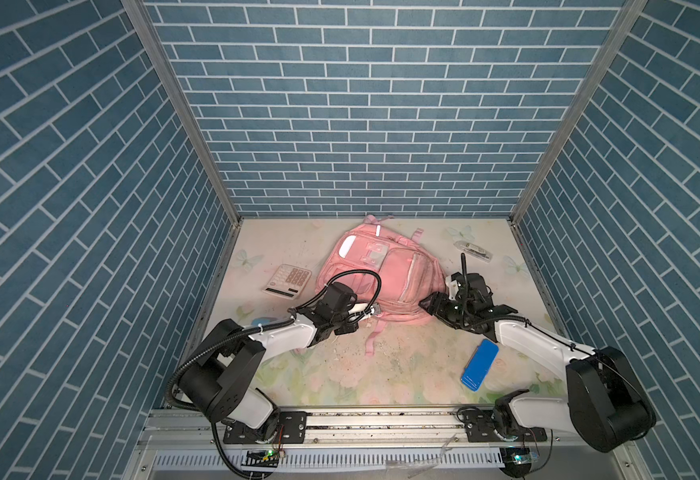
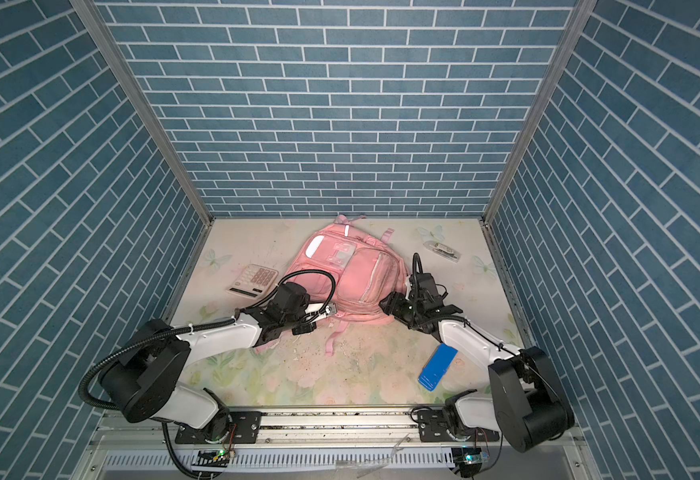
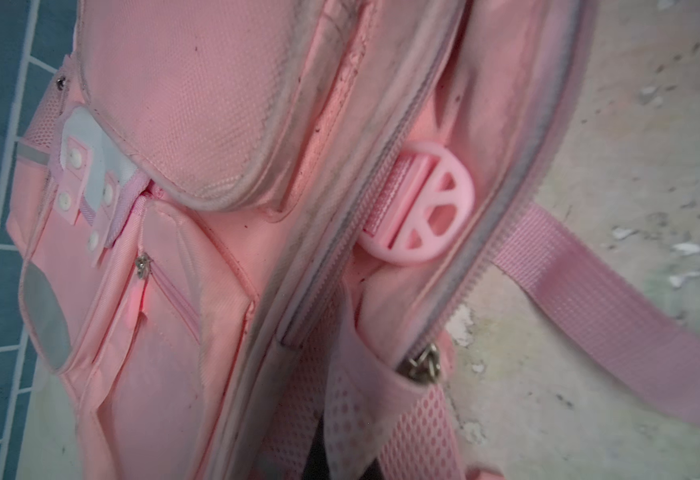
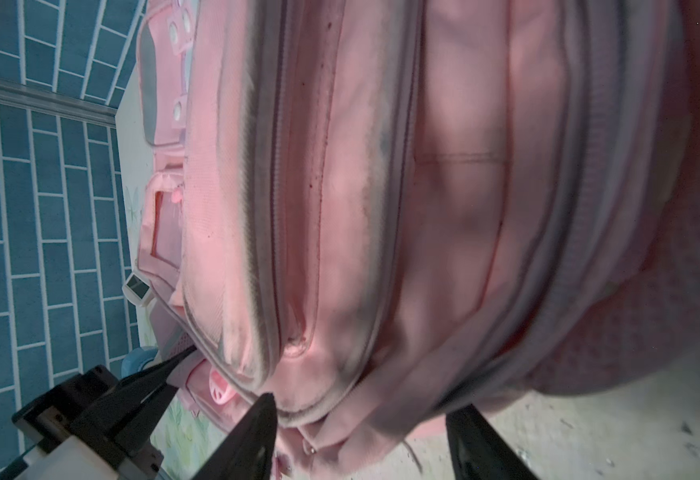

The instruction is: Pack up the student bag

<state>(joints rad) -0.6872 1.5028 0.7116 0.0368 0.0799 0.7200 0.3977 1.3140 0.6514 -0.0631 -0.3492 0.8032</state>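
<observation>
The student bag (image 1: pixel 385 270) is laid flat on the counter (image 1: pixel 381 374), front up. Fingers of the left gripper (image 1: pixel 374 310) are pinched shut on its near edge; those of the right gripper (image 4: pixel 364 442) are spread wide around the near corner. Opening is judged in hand; next, the compartment mouth must be parted.

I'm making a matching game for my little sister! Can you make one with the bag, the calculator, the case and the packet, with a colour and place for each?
Things
1. bag
2. calculator
3. case
4. packet

Clues
A. white, on the left
B. clear, at the far right
C. pink, in the middle
D. blue, at the front right

Pairs: 1-C, 2-A, 3-D, 4-B
</observation>
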